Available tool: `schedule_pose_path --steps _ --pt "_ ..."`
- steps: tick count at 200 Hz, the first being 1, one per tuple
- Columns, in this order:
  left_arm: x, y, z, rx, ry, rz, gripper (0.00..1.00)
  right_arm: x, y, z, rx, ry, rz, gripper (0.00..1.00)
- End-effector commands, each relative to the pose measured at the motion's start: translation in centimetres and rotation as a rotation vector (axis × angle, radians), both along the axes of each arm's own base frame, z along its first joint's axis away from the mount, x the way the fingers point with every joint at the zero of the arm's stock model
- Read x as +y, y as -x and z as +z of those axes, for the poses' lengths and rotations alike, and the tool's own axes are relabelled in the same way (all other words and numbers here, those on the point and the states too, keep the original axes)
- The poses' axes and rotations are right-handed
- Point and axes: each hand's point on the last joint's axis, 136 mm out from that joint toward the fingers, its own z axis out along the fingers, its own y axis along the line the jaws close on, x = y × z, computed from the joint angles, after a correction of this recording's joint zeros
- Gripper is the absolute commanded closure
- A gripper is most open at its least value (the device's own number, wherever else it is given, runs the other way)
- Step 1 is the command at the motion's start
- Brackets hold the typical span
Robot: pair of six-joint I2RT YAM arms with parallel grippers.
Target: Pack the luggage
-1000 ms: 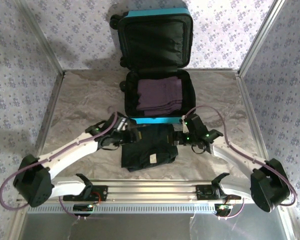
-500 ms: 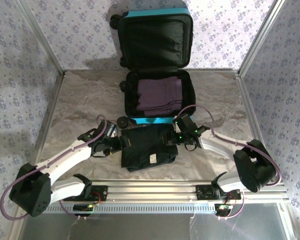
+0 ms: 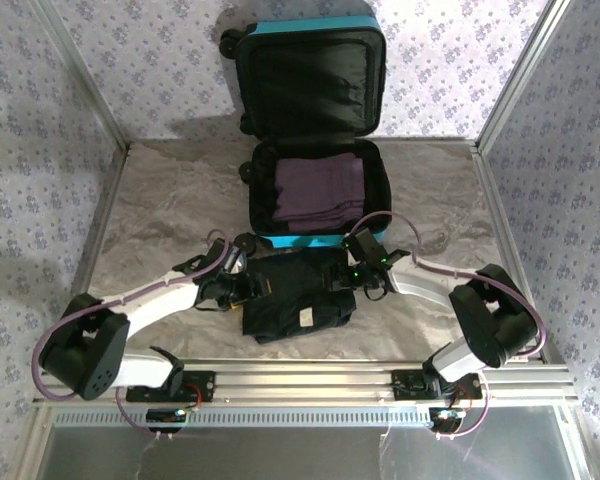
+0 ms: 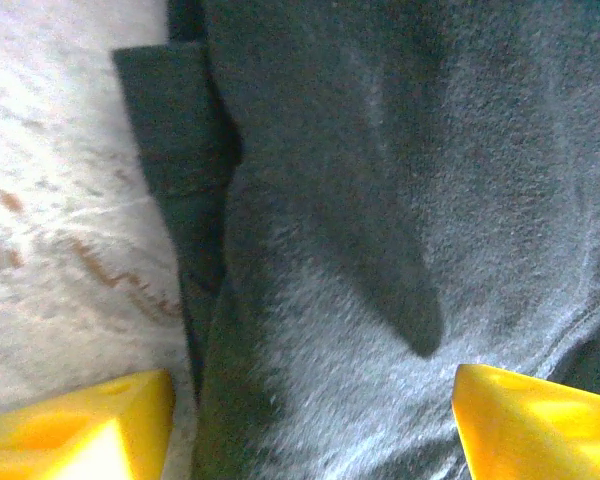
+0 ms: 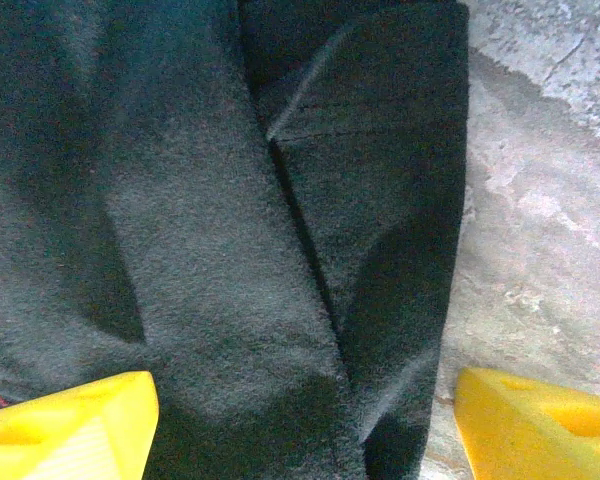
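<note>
Turquoise luggage [image 3: 310, 85] open at far middle of desk [image 3: 170, 200], lid upright, purple folded cloth [image 3: 318, 190] inside; black garment [image 3: 295, 297] just before it; left claw [image 4: 310, 425] and right claw [image 5: 300, 425] both apart, straddling garment's side edges

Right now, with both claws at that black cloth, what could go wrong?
The left gripper and right gripper stand open over opposite edges of the folded black cloth. Closing there may catch only the top layers, so the fold could fall apart on lifting. The near rim of the suitcase lies between the cloth and the purple clothes inside, so a sagging cloth might snag on it.
</note>
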Motion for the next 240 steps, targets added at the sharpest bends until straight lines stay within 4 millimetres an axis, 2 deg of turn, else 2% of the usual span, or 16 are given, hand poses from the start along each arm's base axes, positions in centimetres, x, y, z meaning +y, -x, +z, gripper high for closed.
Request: schedule_pose_path --steps 1,48,101,125,141,149,161,171,180,212,240 --pt "-2.2 -0.2 0.2 -0.006 0.050 -0.038 0.27 2.7 0.3 -0.4 0.024 -0.062 0.042 0.21" --pt "-4.5 -0.2 0.4 -0.014 0.056 -0.085 0.28 5.8 1.3 0.6 0.013 -0.118 0.100 0.22" --pt "-5.0 -0.3 0.8 -0.025 0.066 -0.096 0.31 6.5 1.5 0.9 0.006 -0.117 0.108 0.25" --pt "-5.1 -0.3 0.8 -0.032 0.072 -0.099 0.39 6.4 1.5 0.6 0.018 -0.110 0.099 0.30" --pt "-5.2 -0.3 0.8 -0.036 0.071 -0.102 0.51 6.5 1.6 0.6 0.022 -0.116 0.098 0.38" --pt "-5.2 -0.3 0.9 -0.037 0.070 -0.105 0.57 6.5 1.7 0.6 0.022 -0.120 0.098 0.45" --pt "-5.1 -0.3 0.8 -0.033 0.063 -0.108 0.65 6.6 1.8 0.7 0.021 -0.130 0.106 0.63" --pt "-5.1 -0.3 0.9 -0.033 0.060 -0.111 0.72 6.7 1.7 0.8 0.019 -0.130 0.107 0.88" --pt "-5.1 -0.2 0.8 -0.030 0.056 -0.114 0.79 6.7 1.7 0.9 0.017 -0.129 0.110 0.99" --pt "-5.4 -0.2 1.6 -0.045 0.067 -0.125 1.00 6.8 1.8 1.8 0.005 -0.140 0.124 1.00" --pt "-5.8 0.1 3.0 -0.069 0.057 -0.151 1.00 7.2 2.1 3.3 -0.014 -0.161 0.149 1.00"
